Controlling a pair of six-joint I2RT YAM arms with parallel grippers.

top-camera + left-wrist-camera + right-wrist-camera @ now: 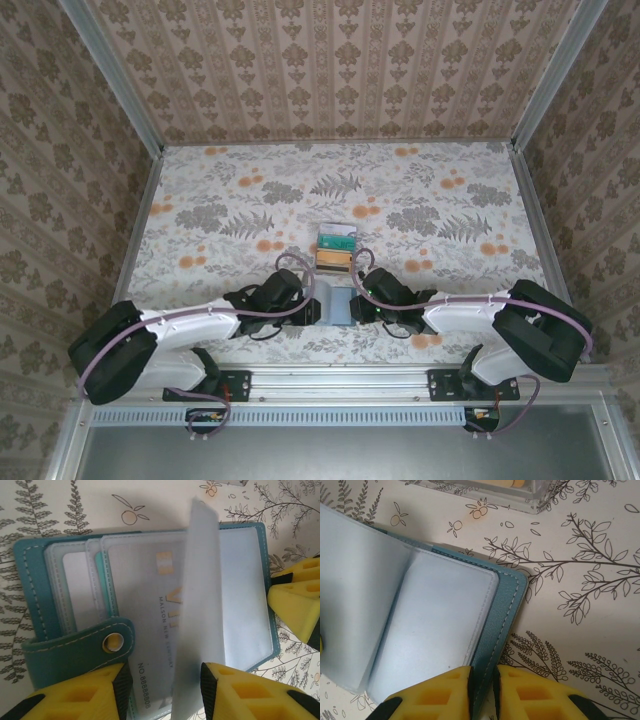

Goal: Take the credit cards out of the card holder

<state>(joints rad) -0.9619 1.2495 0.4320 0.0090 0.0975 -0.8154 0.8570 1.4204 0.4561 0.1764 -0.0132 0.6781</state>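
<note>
The card holder [338, 305] lies open on the table between both grippers, with a teal cover [30, 580] and clear sleeves. A pale credit card [145, 620] with printed numbers sits in one sleeve. Another sleeve [200, 605] stands up on edge. My left gripper [162, 680] is open, and its fingers straddle the near end of that card and the upright sleeve. My right gripper [482, 680] is shut on the edge of the teal cover [507, 615], on the holder's right side. From above, the left gripper [312, 308] and right gripper [362, 305] flank the holder.
A clear tray [353, 250] stands just beyond the holder, with a teal card [337, 240] and an orange-brown card [335, 263] in it. The tray's corner [540, 495] is close ahead of the right gripper. The holder's snap strap [80, 650] lies by my left finger.
</note>
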